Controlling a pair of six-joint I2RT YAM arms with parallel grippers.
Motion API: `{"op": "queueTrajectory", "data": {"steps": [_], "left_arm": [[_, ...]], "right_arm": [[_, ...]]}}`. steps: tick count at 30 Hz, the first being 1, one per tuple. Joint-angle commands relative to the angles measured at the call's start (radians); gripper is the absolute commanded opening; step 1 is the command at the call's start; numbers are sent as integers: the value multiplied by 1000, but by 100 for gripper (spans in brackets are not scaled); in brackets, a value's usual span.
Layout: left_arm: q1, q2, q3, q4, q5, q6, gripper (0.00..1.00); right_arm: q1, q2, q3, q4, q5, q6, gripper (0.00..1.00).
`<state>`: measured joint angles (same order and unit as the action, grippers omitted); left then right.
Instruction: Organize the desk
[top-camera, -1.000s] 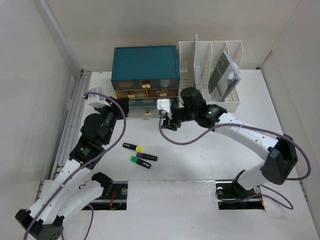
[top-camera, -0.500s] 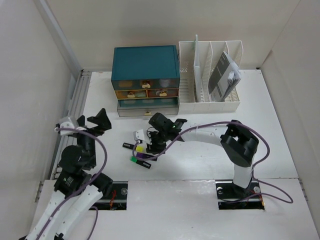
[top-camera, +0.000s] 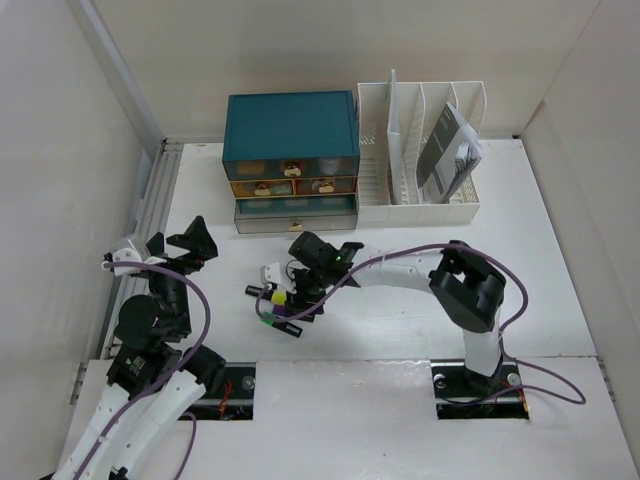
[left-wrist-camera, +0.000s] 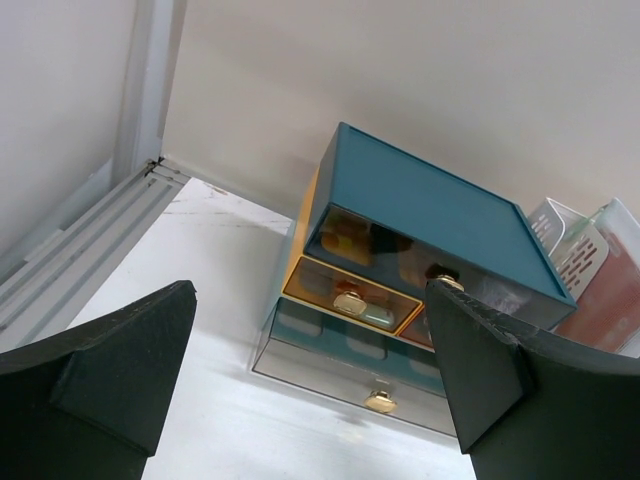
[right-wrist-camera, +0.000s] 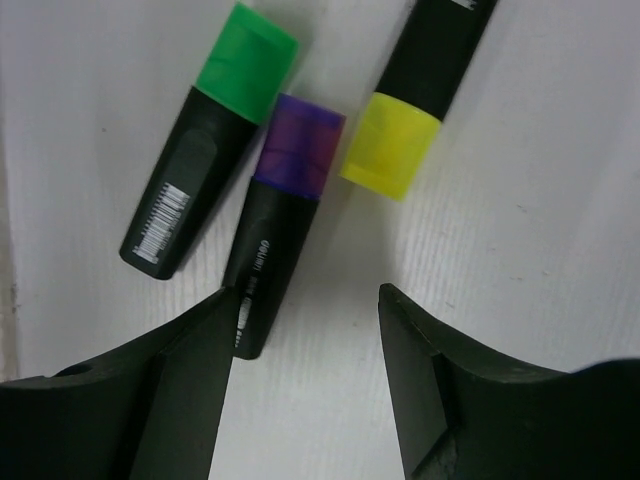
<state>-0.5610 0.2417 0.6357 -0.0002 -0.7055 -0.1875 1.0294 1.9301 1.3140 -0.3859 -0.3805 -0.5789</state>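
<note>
Three black highlighters lie together on the white desk (top-camera: 390, 335): a green-capped one (right-wrist-camera: 215, 130), a purple-capped one (right-wrist-camera: 283, 215) and a yellow-capped one (right-wrist-camera: 412, 100). My right gripper (right-wrist-camera: 305, 298) hangs open just above them, nothing between its fingers. The purple highlighter's black tail lies beside its left finger (right-wrist-camera: 190, 380). From above, the right gripper (top-camera: 296, 298) sits over this cluster. My left gripper (top-camera: 178, 243) is open and empty at the desk's left side, facing the teal drawer box (left-wrist-camera: 430, 210).
The teal drawer box (top-camera: 291, 125) stands at the back with its bottom drawer open, beside a white file rack (top-camera: 400, 150) holding a booklet (top-camera: 450, 150). A metal rail (top-camera: 150, 205) runs along the left edge. Two cut-outs (top-camera: 225, 385) (top-camera: 480, 395) hold the arm bases.
Both arms left the drawer box. The left one drew back to the left and opened its gripper. The right one swung down over the highlighters, jaws widening slightly.
</note>
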Motion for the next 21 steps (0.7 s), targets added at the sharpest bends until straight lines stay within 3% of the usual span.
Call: {"op": "queueTrajectory", "data": {"steps": [1,11,15,18,21], "left_arm": [[0,-15,4,25,1,2,97],[0,-35,4,25,11,11,97],[0,-44,4,25,20,11,97],[0,-44,4,25,29,11,96],[0,-44,-5,34,52,20,96]], "right_arm": [[32,3,33,13,-50,47,64],[69,61,33,45,-41,108,64],[69,81,24,79,26,146,58],[69,92,24,88,77,159,45],[69,102,33,88,118,159,23]]}}
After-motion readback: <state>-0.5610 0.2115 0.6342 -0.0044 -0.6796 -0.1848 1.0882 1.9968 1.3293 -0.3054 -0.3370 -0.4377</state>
